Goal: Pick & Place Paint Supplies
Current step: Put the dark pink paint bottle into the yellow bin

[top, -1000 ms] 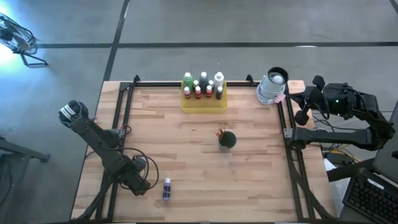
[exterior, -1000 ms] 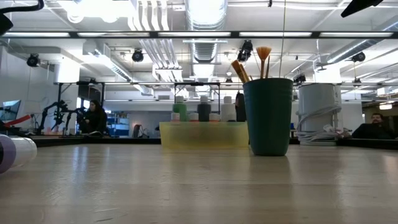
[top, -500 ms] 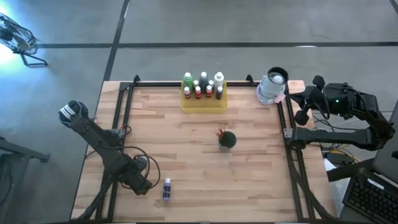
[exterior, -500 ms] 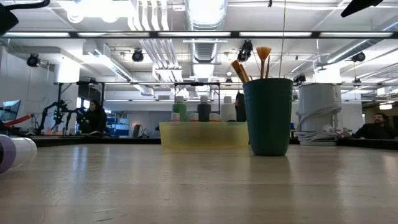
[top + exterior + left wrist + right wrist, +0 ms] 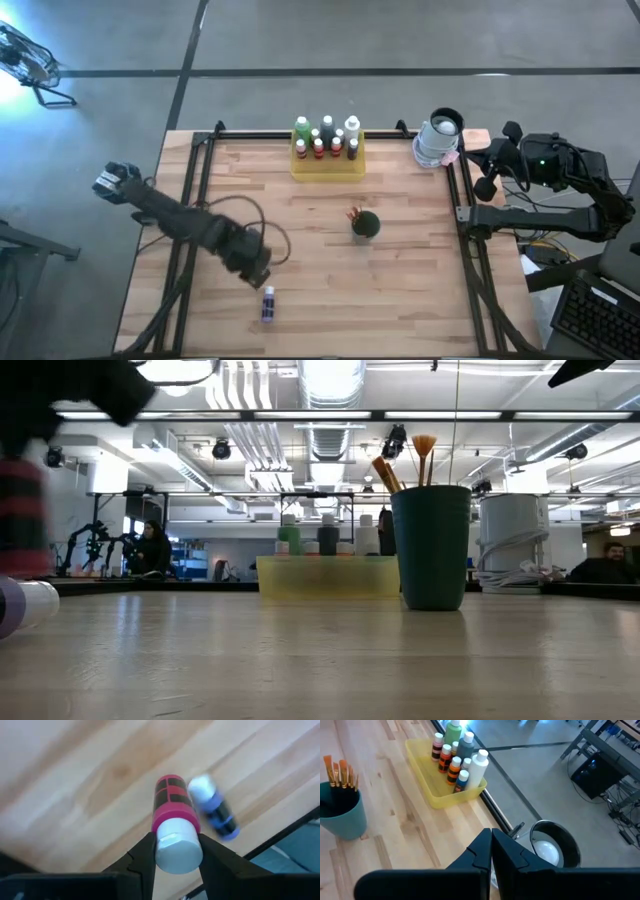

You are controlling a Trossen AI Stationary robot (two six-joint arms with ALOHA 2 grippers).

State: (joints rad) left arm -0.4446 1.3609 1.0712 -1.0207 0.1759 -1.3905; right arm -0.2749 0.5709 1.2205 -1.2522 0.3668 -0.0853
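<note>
My left gripper (image 5: pixel 256 268) hangs over the table's near left part, shut on a pink-red paint bottle (image 5: pixel 172 812) with a white cap, blurred in the low view (image 5: pixel 22 510). A purple-blue bottle (image 5: pixel 267 303) lies on its side on the wood just below it, its white cap (image 5: pixel 201 785) beside the held bottle. Several more bottles (image 5: pixel 325 138) stand in the yellow tray (image 5: pixel 327 165) at the far edge. Orange-brown brushes (image 5: pixel 405 460) stick up out of the dark green cup (image 5: pixel 366 225). My right gripper (image 5: pixel 491 851) is shut, parked beyond the table's right edge. My left gripper pinches the pink-red bottle between its two fingers, one on each side of the cap end (image 5: pixel 175 851). The fingers come from above, pointing down, and lie along the bottle. The bottle hangs upright below them, cap uppermost, lifted clear of the wood.
A white cylinder with a dark rim (image 5: pixel 438 140) sits at the far right corner. Black rails (image 5: pixel 190 215) run along the table's left and right sides. Bare wood lies between the cup and the near edge (image 5: pixel 380 310).
My left gripper has risen from the near left corner and swung toward the table's middle, moving fast in the last half second. The pink-red bottle now shows in the low view, lifted off the wood. The purple-blue bottle has stayed put.
</note>
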